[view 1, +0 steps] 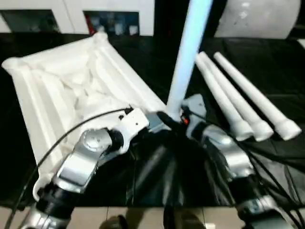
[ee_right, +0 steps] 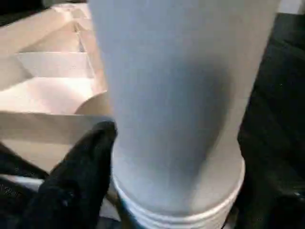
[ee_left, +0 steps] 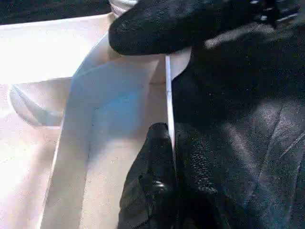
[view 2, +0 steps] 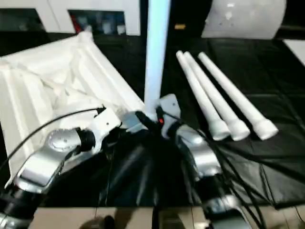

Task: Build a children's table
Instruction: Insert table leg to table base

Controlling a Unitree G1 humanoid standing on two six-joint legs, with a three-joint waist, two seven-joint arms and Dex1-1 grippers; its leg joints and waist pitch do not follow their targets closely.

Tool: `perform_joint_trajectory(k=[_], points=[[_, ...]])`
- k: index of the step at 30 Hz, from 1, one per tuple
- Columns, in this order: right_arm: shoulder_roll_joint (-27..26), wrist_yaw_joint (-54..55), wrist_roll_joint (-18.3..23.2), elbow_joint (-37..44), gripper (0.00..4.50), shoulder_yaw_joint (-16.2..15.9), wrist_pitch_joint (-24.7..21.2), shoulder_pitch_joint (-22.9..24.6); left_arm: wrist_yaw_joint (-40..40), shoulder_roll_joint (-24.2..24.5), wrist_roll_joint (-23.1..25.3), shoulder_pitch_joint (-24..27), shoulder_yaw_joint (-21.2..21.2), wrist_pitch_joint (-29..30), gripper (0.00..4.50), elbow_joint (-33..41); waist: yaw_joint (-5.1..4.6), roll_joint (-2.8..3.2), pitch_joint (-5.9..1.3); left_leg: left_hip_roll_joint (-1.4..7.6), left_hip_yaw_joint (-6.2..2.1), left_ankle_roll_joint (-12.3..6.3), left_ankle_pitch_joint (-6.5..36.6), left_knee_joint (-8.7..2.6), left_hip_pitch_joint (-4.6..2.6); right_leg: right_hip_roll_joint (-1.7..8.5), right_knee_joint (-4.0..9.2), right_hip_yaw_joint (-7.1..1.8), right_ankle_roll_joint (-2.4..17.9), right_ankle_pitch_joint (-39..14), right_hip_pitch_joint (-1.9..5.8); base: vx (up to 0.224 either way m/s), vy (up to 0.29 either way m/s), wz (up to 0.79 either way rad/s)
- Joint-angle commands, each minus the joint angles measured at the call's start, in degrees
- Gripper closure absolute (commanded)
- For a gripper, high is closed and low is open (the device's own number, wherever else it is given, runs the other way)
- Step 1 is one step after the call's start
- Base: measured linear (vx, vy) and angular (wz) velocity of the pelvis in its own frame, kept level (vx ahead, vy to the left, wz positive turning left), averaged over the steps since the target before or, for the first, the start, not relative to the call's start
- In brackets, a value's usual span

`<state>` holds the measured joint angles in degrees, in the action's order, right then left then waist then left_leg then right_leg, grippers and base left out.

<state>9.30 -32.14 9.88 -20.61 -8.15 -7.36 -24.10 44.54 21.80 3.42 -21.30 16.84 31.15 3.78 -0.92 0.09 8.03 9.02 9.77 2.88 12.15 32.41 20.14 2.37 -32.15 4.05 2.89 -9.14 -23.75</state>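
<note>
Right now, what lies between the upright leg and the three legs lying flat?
Black cloth and my right gripper between the upright leg and the three legs, in the left eye view.

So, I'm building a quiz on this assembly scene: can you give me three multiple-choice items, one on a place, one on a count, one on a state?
1. Where do the loose legs lie?
A. on the table top
B. on the black surface, right of the table top
C. in a person's hand

2. How many legs lie flat?
A. three
B. two
C. four

3. How is the remaining leg?
A. lying flat
B. leaning on the loose legs
C. standing upright at the table top's corner

Key: B, the loose legs rest on the black surface beside the table top; A, three lie side by side; C, the upright leg rises from the corner.
</note>
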Motion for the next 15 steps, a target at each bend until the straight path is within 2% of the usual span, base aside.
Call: perform_joint_trajectory(k=[1, 3, 5, 7, 8, 9, 10, 11, 13, 15], points=[[0.70, -1.02, 0.40, -1.62, 0.55, -0.19, -2.19, 3.02, -0.85, 1.29, 1.18, -1.36, -0.81, -0.83, 4.50, -1.66, 0.21, 0.65, -3.24, 4.13, -1.27, -5.93, 8.03, -3.65, 0.14, 6.16, 4.07, -3.98, 11.39, -18.14, 3.12, 0.000, 0.000, 0.00], [1.29, -1.69, 1.33, 0.31, 0.41, 0.66, -1.93, 4.16, 0.09, 2.06, 1.18, -1.72, -0.36, -1.95, 4.50, -2.56, 0.30, 0.99, -3.25, 4.11, -1.28, -6.04, 7.01, -3.61, 0.20, 6.01, 3.91, -3.90, 11.69, -16.96, 3.20, 0.000, 0.000, 0.00], [2.62, -2.99, 1.31, 2.75, 0.27, 0.91, -0.33, 5.61, 1.11, 3.04, 1.23, -2.05, 0.38, -3.46, 4.50, -3.75, 0.39, 0.90, -3.40, 4.03, -1.27, -6.26, 6.37, -3.49, 0.27, 5.84, 3.79, -3.79, 11.74, -15.63, 3.34, 0.000, 0.000, 0.00], [3.18, -3.98, 1.95, 4.25, 0.07, 1.12, -0.80, 6.39, 1.53, 3.50, 1.27, -2.25, 0.71, -4.51, 4.50, -4.56, 0.30, 0.96, -3.54, 3.99, -1.24, -6.67, 5.67, -3.38, 0.31, 5.77, 3.61, -3.73, 12.50, -13.61, 3.48, 0.000, 0.000, 0.00], [3.28, -4.13, 2.06, 4.50, 0.07, 1.14, -0.94, 6.51, 1.61, 3.55, 1.27, -2.28, 0.74, -4.68, 4.50, -4.69, 0.19, 0.80, -3.73, 3.97, -1.32, -6.91, 4.60, -3.27, 0.58, 5.86, 3.22, -3.77, 13.01, -11.69, 3.81, 0.000, 0.000, 0.00], [3.94, -5.15, 2.80, 6.23, 0.07, 1.27, -1.91, 7.30, 2.16, 3.90, 1.25, -2.48, 0.92, -5.86, 4.50, -5.59, 0.17, 0.91, -3.80, 3.93, -1.36, -7.21, 4.15, -3.24, 0.58, 5.77, 3.22, -3.69, 13.16, -11.13, 3.80, 0.000, 0.000, 0.00], [7.32, -7.44, 3.38, 9.96, 0.07, 2.60, -1.17, 8.77, 5.16, 5.39, 1.09, -3.00, 1.76, -9.84, 4.50, -8.29, 0.13, 0.91, -3.82, 3.89, -1.28, -7.98, 3.61, -3.10, 0.61, 5.71, 3.29, -3.62, 12.90, -10.61, 3.80, 0.000, 0.000, 0.00], [7.91, -7.63, 3.26, 10.20, 0.07, 2.91, -0.70, 8.81, 5.84, 5.67, 1.03, -3.13, 1.98, -10.65, 4.50, -8.81, 0.31, 0.84, -4.03, 3.89, -1.31, -8.56, 2.98, -2.96, 0.53, 5.75, 3.09, -3.63, 12.43, -10.11, 3.95, 0.000, 0.000, 0.00], [9.42, -9.81, 4.67, 11.17, 0.07, 3.55, -1.22, 8.92, 7.30, 6.51, 0.90, -3.36, 2.56, -12.45, 4.50, -9.76, 0.37, 1.04, -3.91, 3.94, -1.25, -8.99, 2.89, -2.95, 0.42, 5.81, 3.13, -3.56, 12.78, -10.53, 3.82, 0.000, 0.000, 0.00], [11.02, -11.94, 5.37, 11.96, 0.07, 3.75, -1.09, 8.99, 9.07, 7.38, 0.39, -3.39, 3.02, -13.33, 4.50, -10.26, 0.40, 0.94, -3.94, 3.89, -1.21, -9.14, 2.96, -2.89, 0.43, 5.77, 3.19, -3.52, 12.73, -11.01, 3.88, 0.000, 0.000, 0.00]])
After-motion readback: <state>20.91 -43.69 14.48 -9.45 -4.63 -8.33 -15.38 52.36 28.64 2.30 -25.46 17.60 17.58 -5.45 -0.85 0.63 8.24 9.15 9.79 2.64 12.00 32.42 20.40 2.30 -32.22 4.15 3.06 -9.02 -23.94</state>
